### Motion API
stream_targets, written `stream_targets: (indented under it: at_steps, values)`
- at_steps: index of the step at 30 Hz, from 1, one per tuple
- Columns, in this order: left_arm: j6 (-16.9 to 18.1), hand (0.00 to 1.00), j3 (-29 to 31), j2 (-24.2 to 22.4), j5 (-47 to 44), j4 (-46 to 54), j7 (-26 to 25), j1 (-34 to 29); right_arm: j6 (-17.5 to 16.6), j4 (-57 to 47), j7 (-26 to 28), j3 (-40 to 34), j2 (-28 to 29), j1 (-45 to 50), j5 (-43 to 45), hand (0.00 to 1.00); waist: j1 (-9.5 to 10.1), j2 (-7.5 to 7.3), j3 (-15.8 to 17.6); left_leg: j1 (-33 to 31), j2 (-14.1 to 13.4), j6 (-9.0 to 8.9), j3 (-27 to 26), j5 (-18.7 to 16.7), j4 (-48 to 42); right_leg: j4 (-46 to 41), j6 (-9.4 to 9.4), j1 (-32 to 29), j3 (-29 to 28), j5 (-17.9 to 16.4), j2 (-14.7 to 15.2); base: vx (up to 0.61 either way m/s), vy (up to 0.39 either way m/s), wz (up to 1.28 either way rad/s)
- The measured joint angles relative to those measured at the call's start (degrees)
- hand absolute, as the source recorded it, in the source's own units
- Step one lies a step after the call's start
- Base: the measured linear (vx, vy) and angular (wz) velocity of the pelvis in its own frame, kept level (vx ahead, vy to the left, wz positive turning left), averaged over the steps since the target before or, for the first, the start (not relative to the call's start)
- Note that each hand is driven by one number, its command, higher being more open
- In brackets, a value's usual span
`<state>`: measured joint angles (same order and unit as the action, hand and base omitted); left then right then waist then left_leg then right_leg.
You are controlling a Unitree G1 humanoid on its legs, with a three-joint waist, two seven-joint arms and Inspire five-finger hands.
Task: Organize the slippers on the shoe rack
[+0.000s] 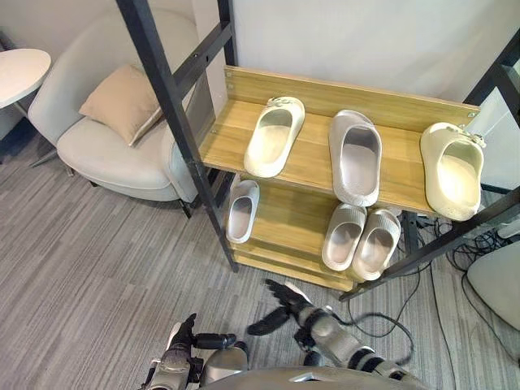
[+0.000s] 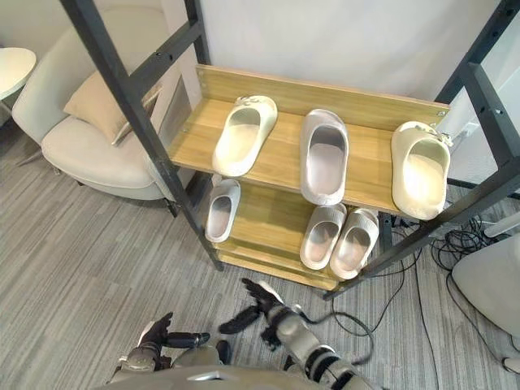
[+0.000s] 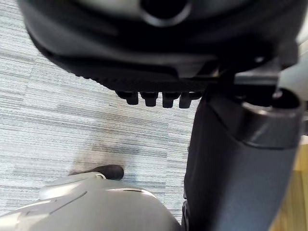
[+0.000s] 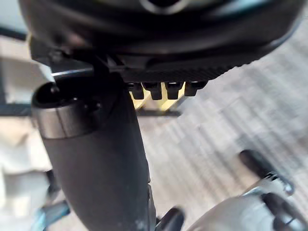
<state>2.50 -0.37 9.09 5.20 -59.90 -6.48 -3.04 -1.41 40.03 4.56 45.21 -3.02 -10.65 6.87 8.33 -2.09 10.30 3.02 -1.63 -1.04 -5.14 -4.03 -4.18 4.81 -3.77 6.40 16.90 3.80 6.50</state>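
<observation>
The shoe rack has pale wood-grain shelves with a slight sheen, on a matt black metal frame. The slippers look like smooth, matt moulded foam. The floor is rough, grey ribbed carpet. At ten o'clock, the armchair has smooth pale upholstery and its cushion is beige cloth.

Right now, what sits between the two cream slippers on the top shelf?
One grey slipper, lying on the top shelf, apart from the left cream slipper and the right cream slipper. Both eye views show it.

Dark robot hands, rounded silver-grey arms
</observation>
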Motion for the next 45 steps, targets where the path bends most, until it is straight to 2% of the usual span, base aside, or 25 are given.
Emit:
stream_targets:
  at_steps: [2, 4, 8, 12, 16, 19, 21, 24, 29, 33, 37, 45]
  values:
    - [0.0, 1.0, 0.0, 0.2, 0.0, 0.0, -0.7, 0.0, 0.0, -7.1, 2.2, 2.9, -0.3, -0.3, 2.6, 1.0, 0.62, -0.64, -0.1, 0.0, 0.0, 0.0, -0.2, 0.3, 0.3, 0.0, 0.04, -0.3, -0.3, 0.4, 0.0, -0.08, 0.011, -0.06]
    - [0.1, 1.0, 0.0, 0.5, 0.0, 0.0, -1.3, -0.1, -0.2, -18.6, 4.7, 5.8, -2.4, -0.4, 6.0, 1.0, 0.7, -1.16, -0.1, 0.0, 0.0, 0.02, -0.4, 0.4, 0.3, 0.0, -0.02, -0.4, -0.6, 0.7, 0.1, -0.07, 0.024, -0.06]
    - [0.5, 1.0, 0.0, 0.8, 0.4, 0.1, -2.1, -0.5, -2.0, -38.6, 6.6, 5.8, -8.5, -0.5, 11.7, 1.0, 0.31, -1.81, -0.4, -0.2, 0.0, -0.59, -1.5, 0.0, 0.2, -0.9, -0.15, -1.6, -1.8, 0.8, 0.4, -0.04, 0.033, -0.15]
    - [0.7, 1.0, -0.6, 1.3, 0.5, -0.1, -2.7, -0.6, -5.2, -55.5, 6.6, -1.7, -13.6, -1.1, 16.5, 1.0, -1.42, -2.11, -0.7, 0.0, 0.0, -0.35, -2.3, -0.3, -0.9, -1.1, -0.22, -1.5, -2.8, 0.8, 0.3, 0.0, 0.012, -0.12]
    - [0.7, 1.0, -1.1, 1.3, 0.4, -0.5, -3.0, -1.0, -10.7, -65.8, 4.4, -12.9, -16.8, -1.0, 20.4, 1.0, -3.33, -1.48, -1.1, 0.0, -0.1, -0.08, -2.9, -1.1, -2.1, -1.2, -0.34, -1.3, -3.7, 0.9, 0.3, -0.01, 0.009, -0.11]
    - [0.8, 1.0, -1.1, 0.7, 0.3, -1.0, -3.0, -1.7, -14.4, -67.5, 0.9, -18.4, -17.1, -1.0, 18.0, 1.0, -4.17, -0.2, -1.9, 0.2, -0.3, -0.09, -3.6, -1.7, -3.0, -1.2, -0.45, -1.3, -4.6, 1.0, 0.3, -0.02, 0.014, -0.15]
    - [0.8, 1.0, -1.5, 0.4, 0.3, -1.0, -2.8, -2.1, -15.2, -67.4, -2.4, -20.3, -17.2, -1.0, 12.6, 1.0, -4.52, 0.53, -2.3, 0.3, -0.3, -0.03, -3.7, -1.8, -3.1, -1.4, -0.44, -1.3, -4.7, 1.0, 0.3, -0.02, 0.005, -0.05]
    - [0.9, 1.0, -1.8, 0.1, 0.3, -1.0, -2.3, -2.5, -15.2, -67.4, -5.7, -23.4, -17.6, -1.0, 5.5, 1.0, -4.92, 1.13, -2.7, 0.5, -0.4, -0.03, -3.7, -1.8, -3.1, -1.4, -0.41, -1.1, -4.9, 1.1, 0.2, -0.02, -0.004, -0.01]
    - [1.0, 1.0, -2.2, 0.2, 0.3, -1.0, -2.2, -3.0, -15.2, -67.3, -12.2, -29.6, -19.1, -1.0, -7.4, 1.0, -5.41, 1.33, -3.1, 0.6, -0.3, -0.03, -3.8, -1.8, -3.0, -1.4, -0.41, -1.2, -5.0, 1.1, 0.2, -0.01, -0.003, -0.01]
    - [1.2, 1.0, -2.2, 0.2, 0.3, -1.0, -1.8, -3.2, -15.1, -65.6, -15.1, -32.3, -20.3, -1.0, -12.6, 1.0, -5.61, 1.42, -3.2, 0.6, -0.3, -0.01, -3.8, -1.8, -2.7, -1.3, -0.42, -1.3, -5.0, 1.1, 0.2, 0.0, 0.0, 0.0]
    - [1.2, 1.0, -2.3, 0.2, 0.3, -1.0, -1.6, -3.2, -12.8, -60.1, -16.4, -34.1, -22.7, -1.4, -18.4, 1.0, -5.58, 1.42, -3.3, 0.3, -0.2, 0.09, -3.8, -1.7, -2.2, -0.9, -0.43, -1.6, -5.0, 1.1, 0.2, 0.0, 0.0, 0.0]
    - [2.0, 1.0, -2.3, 0.2, 0.3, -1.0, -1.2, -3.2, -7.5, -46.4, -17.4, -36.7, -25.0, -2.0, -22.3, 1.0, -5.53, 1.44, -3.3, -1.5, 0.1, 0.53, -2.0, -1.4, -2.0, 0.0, -0.6, -2.4, -3.8, 1.4, 0.1, 0.02, -0.01, 0.08]
